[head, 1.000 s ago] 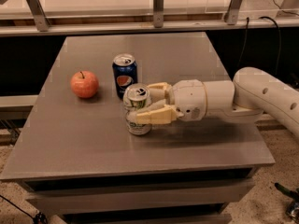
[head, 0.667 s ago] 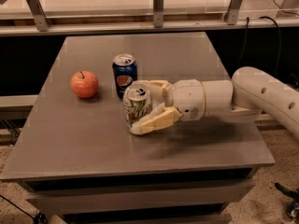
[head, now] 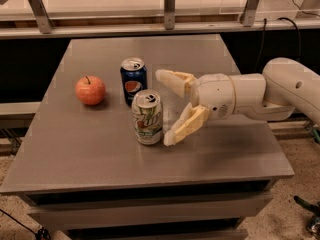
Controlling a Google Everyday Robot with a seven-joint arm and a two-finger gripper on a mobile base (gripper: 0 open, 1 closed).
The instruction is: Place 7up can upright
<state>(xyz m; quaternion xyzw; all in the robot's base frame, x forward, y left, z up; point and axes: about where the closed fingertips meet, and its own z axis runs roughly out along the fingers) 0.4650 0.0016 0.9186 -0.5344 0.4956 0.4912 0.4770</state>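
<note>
Silvery-white aluminium 7up can (head: pixel 147 116), green logo: upright on grey table (head: pixel 100 174), long axis vertical. Cream two-finger gripper (head: pixel 165 108): just beside can, image-right side, jaws spread wide, holding nothing; can sits at open mouth.

Arm (head: pixel 280 91) is all smooth off-white plastic, chunky rounded shells with a darker seam between sections. The fat cylindrical wrist (head: pixel 215 96) has a little patch of dots on it. The gripper (head: pixel 165 108) sits over the table (head: pixel 100 154), in from its right edge. Its two fingers (head: pixel 182 129) are yellowish cream, flat, tapered and spread wide.
</note>
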